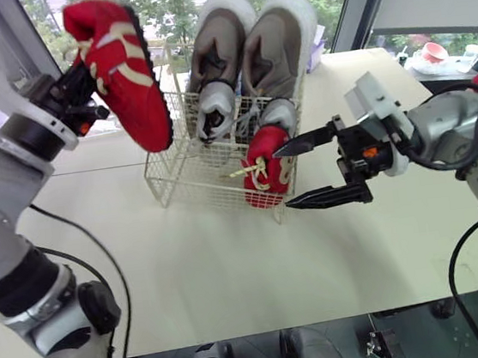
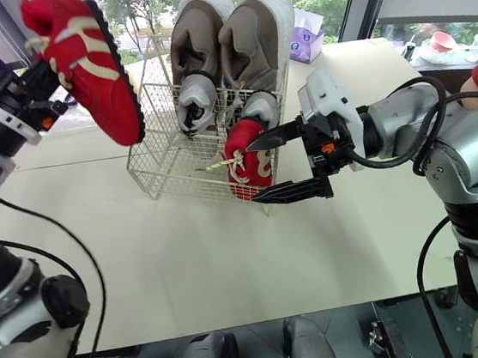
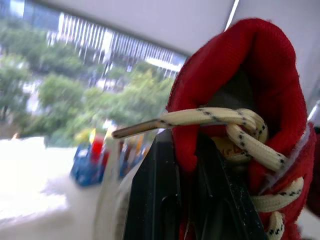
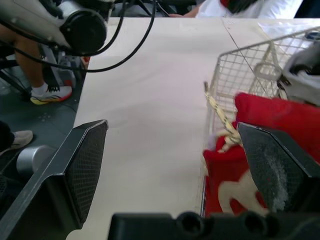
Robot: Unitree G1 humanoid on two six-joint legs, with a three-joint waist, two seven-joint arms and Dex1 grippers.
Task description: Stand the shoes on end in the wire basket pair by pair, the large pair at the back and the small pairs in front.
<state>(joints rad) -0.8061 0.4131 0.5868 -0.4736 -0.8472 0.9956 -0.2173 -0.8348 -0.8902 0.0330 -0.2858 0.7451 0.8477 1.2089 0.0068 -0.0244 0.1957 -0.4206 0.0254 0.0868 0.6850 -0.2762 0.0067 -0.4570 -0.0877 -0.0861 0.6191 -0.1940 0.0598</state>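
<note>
l gripper (image 1: 81,83) fingers pinched on raised red shoe (image 1: 129,83), up left of wire basket (image 1: 179,181). r gripper (image 1: 284,176) fingers wide, empty, just beside 2nd red shoe (image 1: 264,172) standing at basket front. big grey pair (image 1: 246,48) in at back; raised shoe not yet in.

— Where is room being left in the wire basket (image 1: 174,173)?
— At its front left. The back is being filled by the large grey pair (image 1: 246,53), the front right corner by a small red shoe (image 1: 266,172).
— And around it?
— The right side is being crowded by the spread right gripper (image 1: 282,177). Above the left, a second red shoe (image 1: 128,79) is being gripped by the left gripper (image 1: 87,75).
</note>
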